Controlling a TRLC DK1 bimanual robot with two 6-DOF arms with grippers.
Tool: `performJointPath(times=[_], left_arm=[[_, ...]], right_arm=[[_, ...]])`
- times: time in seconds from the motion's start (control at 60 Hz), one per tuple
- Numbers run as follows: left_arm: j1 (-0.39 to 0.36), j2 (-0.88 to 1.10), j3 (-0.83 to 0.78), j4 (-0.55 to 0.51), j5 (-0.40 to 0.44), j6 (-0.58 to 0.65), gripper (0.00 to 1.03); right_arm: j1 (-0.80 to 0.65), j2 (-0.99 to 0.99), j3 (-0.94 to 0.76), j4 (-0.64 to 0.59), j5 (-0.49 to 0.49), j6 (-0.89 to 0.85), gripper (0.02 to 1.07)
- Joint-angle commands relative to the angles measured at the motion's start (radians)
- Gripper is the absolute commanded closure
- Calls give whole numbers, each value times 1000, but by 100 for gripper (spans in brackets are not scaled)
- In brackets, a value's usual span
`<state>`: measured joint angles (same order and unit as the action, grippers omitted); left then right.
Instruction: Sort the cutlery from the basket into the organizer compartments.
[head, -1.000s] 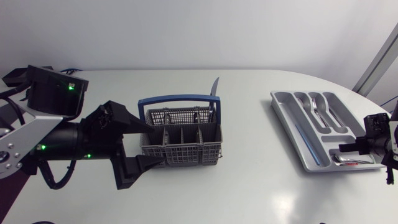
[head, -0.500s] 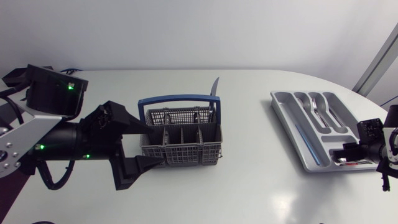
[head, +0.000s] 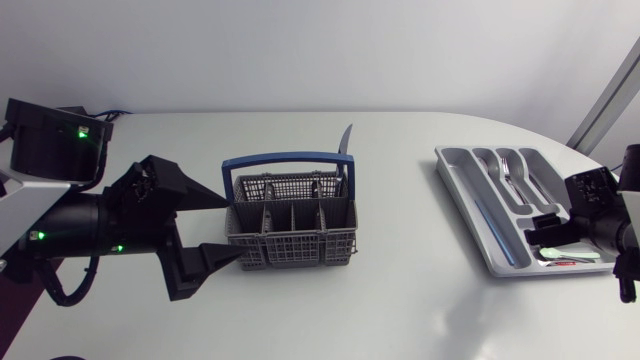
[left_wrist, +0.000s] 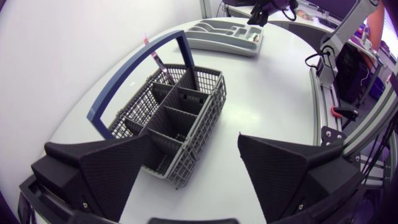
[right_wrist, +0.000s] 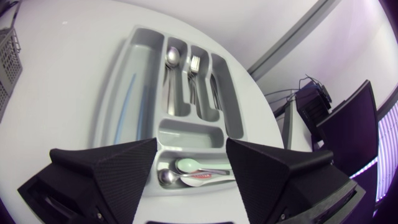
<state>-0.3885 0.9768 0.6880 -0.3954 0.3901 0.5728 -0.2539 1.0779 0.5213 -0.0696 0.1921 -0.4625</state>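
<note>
Left end effector (left_wrist: 196, 146) sat released beside the basket (left_wrist: 198, 107); right end effector (right_wrist: 191, 149) hung released over the organizer's (right_wrist: 118, 87) seemingly two spoons (right_wrist: 186, 167).

The right claw (right_wrist: 191, 148) hangs wide open and empty above the grey organizer (right_wrist: 118, 87) on the white surface (right_wrist: 62, 93). Beneath it, the crosswise compartment holds a pale spoon (right_wrist: 186, 165) and a metal spoon (right_wrist: 166, 177). At the claw's twelve o'clock, a third spoon (right_wrist: 172, 57) and a fork (right_wrist: 194, 63) lie in neighbouring slots. A basket corner (right_wrist: 7, 50) shows at ten o'clock.
</note>
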Motion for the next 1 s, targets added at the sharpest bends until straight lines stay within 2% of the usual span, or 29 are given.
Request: performJointPath(times=[0.0, 0.133, 0.317, 0.483, 0.65, 0.717, 0.75, 0.767, 0.8, 0.833, 0.933, 0.983], left_arm=[[22, -12, -22, -17, -3, 33, 6], [43, -27, -48, -22, -3, 55, 6], [82, -27, -93, -22, -5, 87, 6], [99, -23, -117, -16, -8, 96, 8], [99, 19, -127, -2, -11, 96, 20], [96, 49, -127, 0, -11, 96, 31], [97, 62, -127, 4, -11, 93, 39], [99, 68, -128, 7, -11, 91, 45], [99, 71, -128, 10, -11, 91, 49], [100, 71, -137, 27, -11, 91, 56], [99, 71, -156, 69, -11, 82, 79], [99, 76, -162, 81, -11, 79, 83]], right_arm=[[76, -47, 29, -48, 13, 61, 21], [216, -49, 88, -127, 12, 147, 21], [420, -18, 138, -133, 1, 259, 21], [501, 70, 209, -139, -60, 340, 21], [547, 157, 276, -127, -146, 387, 22], [555, 189, 298, -111, -192, 406, 32], [556, 212, 312, -99, -221, 417, 40], [556, 229, 325, -98, -243, 426, 47], [556, 241, 335, -96, -258, 436, 51], [559, 261, 350, -87, -276, 449, 60], [570, 304, 379, -75, -307, 473, 71], [584, 329, 396, -70, -315, 475, 80]])
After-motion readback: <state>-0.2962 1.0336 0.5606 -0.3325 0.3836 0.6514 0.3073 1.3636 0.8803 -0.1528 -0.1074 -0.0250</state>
